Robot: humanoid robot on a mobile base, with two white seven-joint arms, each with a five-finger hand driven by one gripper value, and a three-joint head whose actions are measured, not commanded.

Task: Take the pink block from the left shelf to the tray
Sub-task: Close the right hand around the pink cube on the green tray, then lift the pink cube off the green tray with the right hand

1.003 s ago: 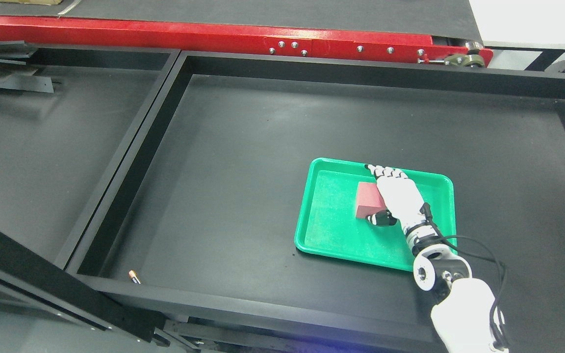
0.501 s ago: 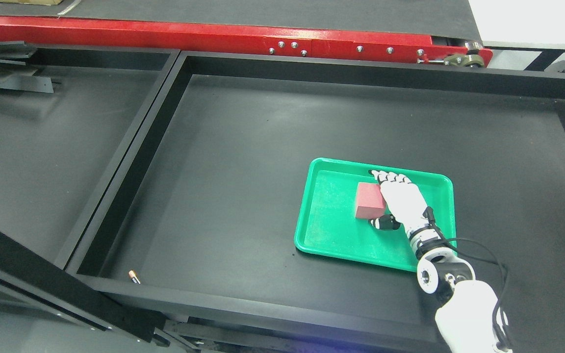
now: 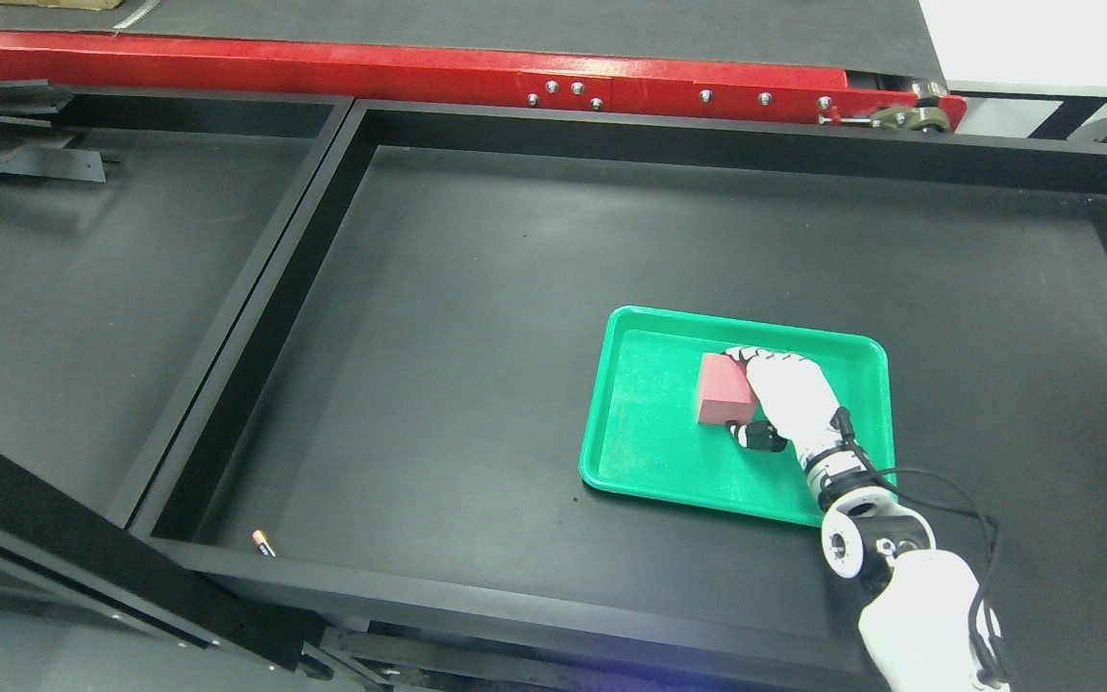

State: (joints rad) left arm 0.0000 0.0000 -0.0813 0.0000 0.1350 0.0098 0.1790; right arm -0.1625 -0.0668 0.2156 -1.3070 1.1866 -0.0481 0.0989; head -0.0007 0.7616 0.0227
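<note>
The pink block [image 3: 720, 387] lies flat inside the green tray [image 3: 645, 432], which sits on the black floor of the right-hand shelf bay. My right hand [image 3: 744, 394] comes in from the lower right and rests against the block's right side. Its white fingers [image 3: 776, 363] are curled around the block's upper right corner, and the dark thumb [image 3: 753, 434] lies on the tray just below the block. The hand is closing around the block. The left arm is out of the picture.
A raised black rim [image 3: 256, 288] divides the left shelf bay [image 3: 83, 269] from the right one. A small pencil-like item [image 3: 263, 543] lies in the near left corner of the right bay. A red beam [image 3: 371, 69] runs along the back.
My right hand has come down a little and is closing around the block. More of the block shows, and it stays in the tray.
</note>
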